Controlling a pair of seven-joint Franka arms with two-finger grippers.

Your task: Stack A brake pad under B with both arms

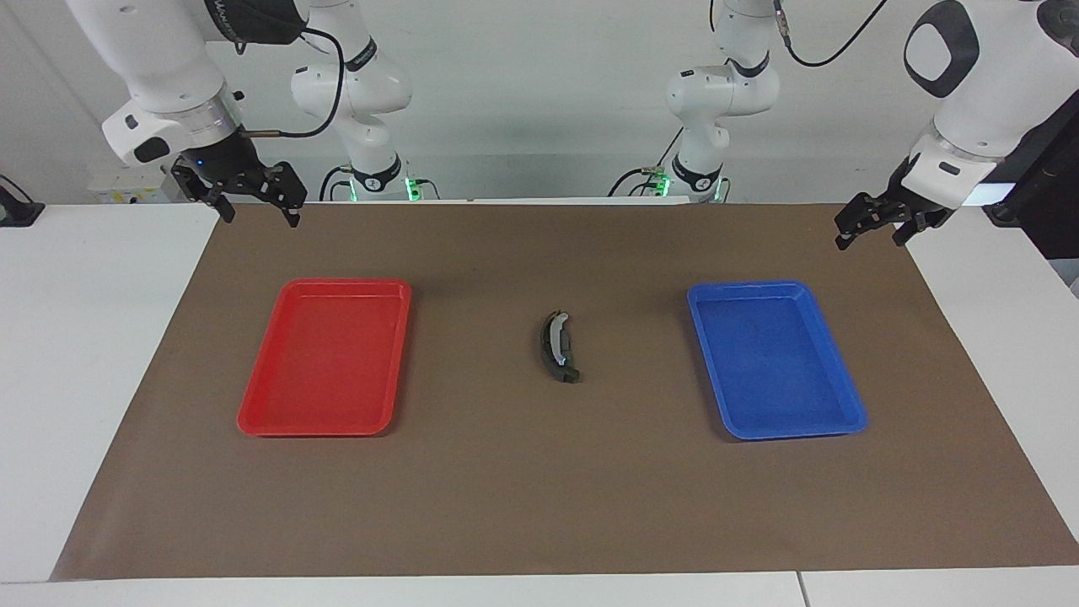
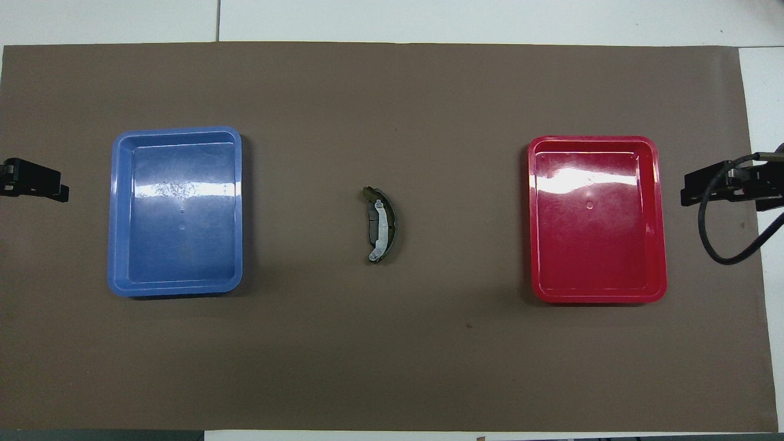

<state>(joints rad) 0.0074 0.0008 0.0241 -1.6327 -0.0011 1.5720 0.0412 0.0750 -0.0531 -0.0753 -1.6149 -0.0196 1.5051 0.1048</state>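
B (image 1: 554, 339), the long black crescent with a silver strip, lies at the middle of the brown mat between the two trays; it also shows in the overhead view (image 2: 382, 225). The short dark-grey A brake pad (image 2: 371, 226) shows at the crescent's inner curve, partly covered by it. My right gripper (image 1: 260, 217) is open and empty, in the air over the mat's edge at the right arm's end. My left gripper (image 1: 869, 242) is open and empty over the mat's edge at the left arm's end. Both are well away from the pieces.
A red tray (image 1: 261, 413) lies toward the right arm's end and a blue tray (image 1: 847, 413) toward the left arm's end; nothing lies in either. A black cable (image 2: 723, 245) hangs by the right gripper (image 2: 704, 187). The left gripper (image 2: 37, 184) shows at the mat's edge.
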